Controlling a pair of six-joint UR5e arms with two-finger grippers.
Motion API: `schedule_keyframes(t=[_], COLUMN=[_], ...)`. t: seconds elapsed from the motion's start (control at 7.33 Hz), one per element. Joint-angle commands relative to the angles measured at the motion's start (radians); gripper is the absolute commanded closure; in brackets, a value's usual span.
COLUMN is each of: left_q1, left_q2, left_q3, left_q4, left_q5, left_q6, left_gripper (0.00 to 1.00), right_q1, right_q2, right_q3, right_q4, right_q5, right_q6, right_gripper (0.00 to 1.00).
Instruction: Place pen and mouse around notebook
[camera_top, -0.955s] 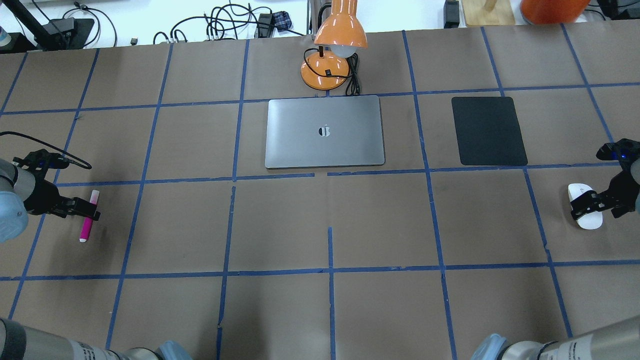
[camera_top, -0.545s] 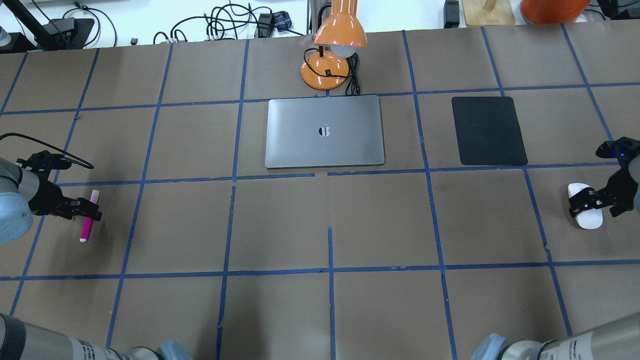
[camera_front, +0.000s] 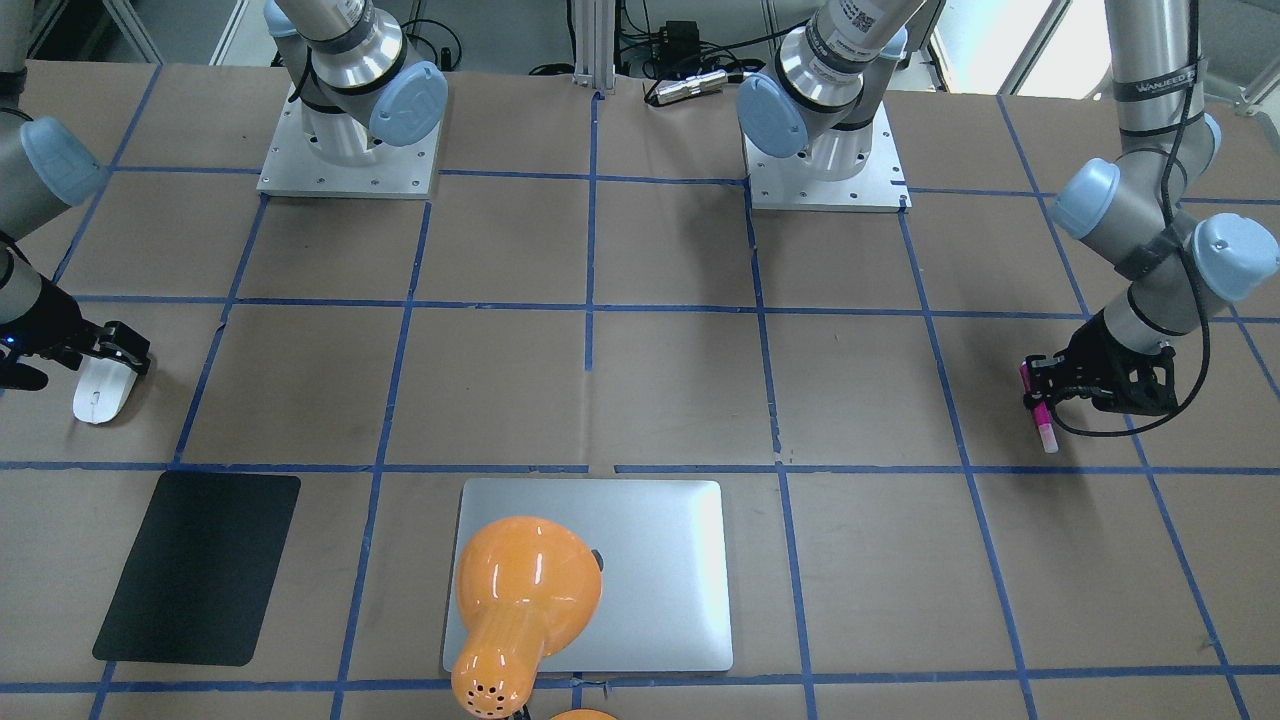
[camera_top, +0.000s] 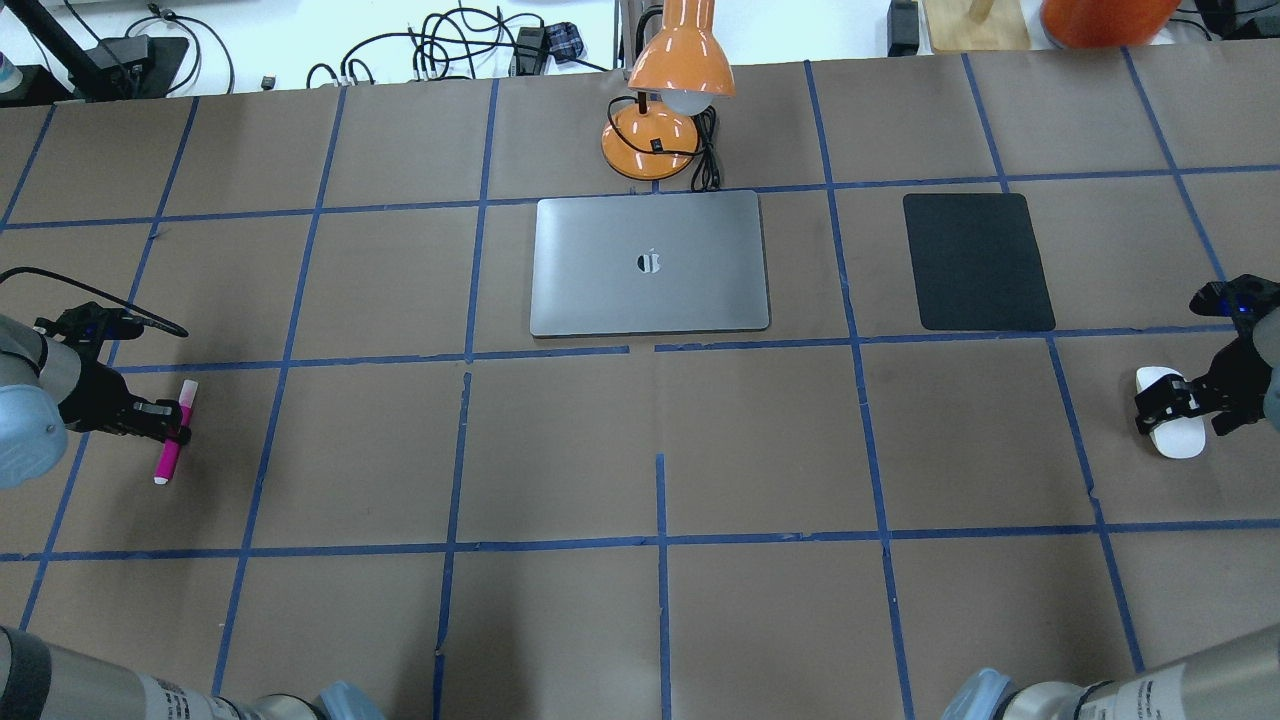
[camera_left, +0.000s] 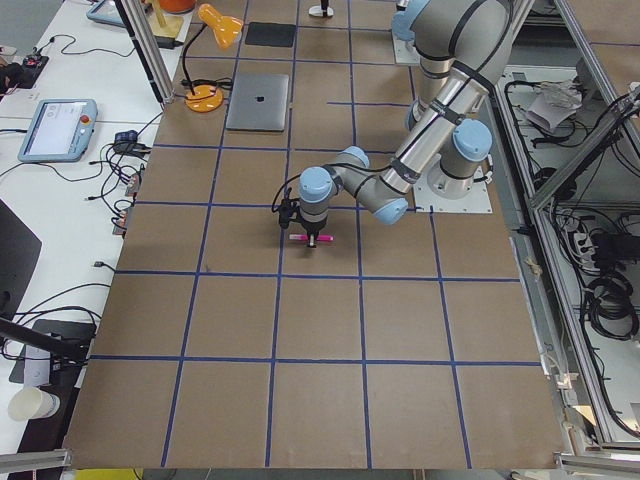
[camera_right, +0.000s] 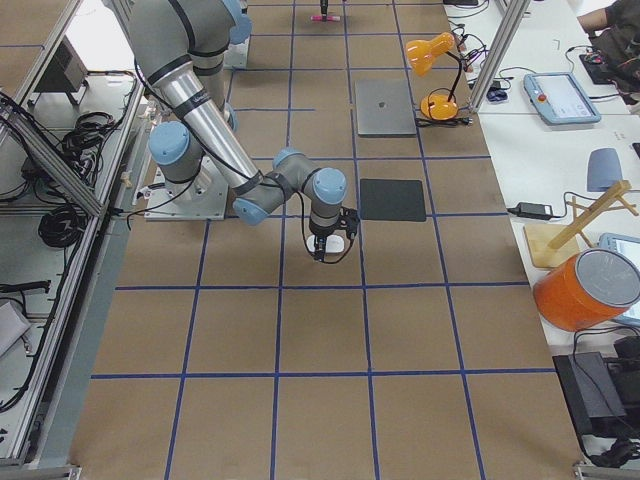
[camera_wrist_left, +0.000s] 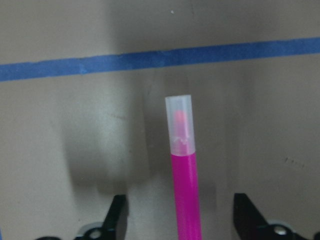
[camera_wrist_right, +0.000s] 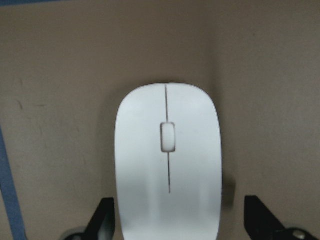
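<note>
The pink pen (camera_top: 170, 445) lies on the brown table at the far left, its pale cap pointing away from the robot. My left gripper (camera_top: 172, 422) is low over it and closing. In the left wrist view the pen (camera_wrist_left: 185, 190) runs up between the two fingertips (camera_wrist_left: 117, 220) without touching them. The white mouse (camera_top: 1172, 435) lies at the far right. My right gripper (camera_top: 1168, 405) is open and straddles it, the mouse (camera_wrist_right: 167, 160) sitting between its black fingertips (camera_wrist_right: 260, 220). The silver notebook (camera_top: 650, 262) lies closed at the centre back, far from both.
An orange desk lamp (camera_top: 665, 110) with its cable stands just behind the notebook, its shade hanging over it in the front view (camera_front: 520, 590). A black mat (camera_top: 978, 262) lies to the notebook's right. Blue tape lines grid the table.
Both grippers have come down closer over their objects, the left over the pen and the right over the mouse. Pen, mouse and notebook have not moved.
</note>
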Motion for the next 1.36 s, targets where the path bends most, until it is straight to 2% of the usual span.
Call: schedule_keyframes(t=[0.0,0.14,0.27,0.41,0.68,0.82,0.95,1.09,1.23], left_q1=[-0.001,-0.012,-0.050,-0.150,-0.357,-0.468,-0.581,-0.692,-0.813], left_q2=[0.010,0.033,0.068,0.111,0.168,0.180,0.178,0.187,0.164], left_q3=[0.002,0.007,0.013,0.011,0.013,0.013,0.013,0.011,0.007], left_q4=[-0.010,-0.071,-0.131,-0.163,-0.210,-0.210,-0.196,-0.197,-0.194], left_q5=[0.002,0.003,-0.010,-0.006,-0.016,-0.024,-0.032,-0.026,-0.020], left_q6=[-0.023,-0.105,-0.319,-0.511,-0.966,-1.190,-1.420,-1.603,-1.833], left_gripper=[1.00,1.00,1.00,1.00,1.00,1.00,1.00,1.00,1.00], right_q1=[0.010,0.038,0.070,0.094,0.267,0.353,0.383,0.394,0.439], right_q2=[-0.006,-0.015,-0.017,-0.020,0.003,0.067,0.148,0.219,0.245], right_q3=[-0.015,-0.021,-0.042,-0.096,-0.331,-0.469,-0.569,-0.607,-0.610], right_q4=[-0.002,-0.001,0.008,0.034,0.259,0.318,0.352,0.353,0.341], right_q5=[0.011,0.008,-0.005,-0.005,-0.001,-0.005,-0.001,0.010,0.007], right_q6=[0.002,0.018,0.036,0.047,0.230,0.293,0.324,0.372,0.427], right_gripper=[0.45,0.54,0.59,0.58,0.58,0.58,0.58,0.58,0.59])
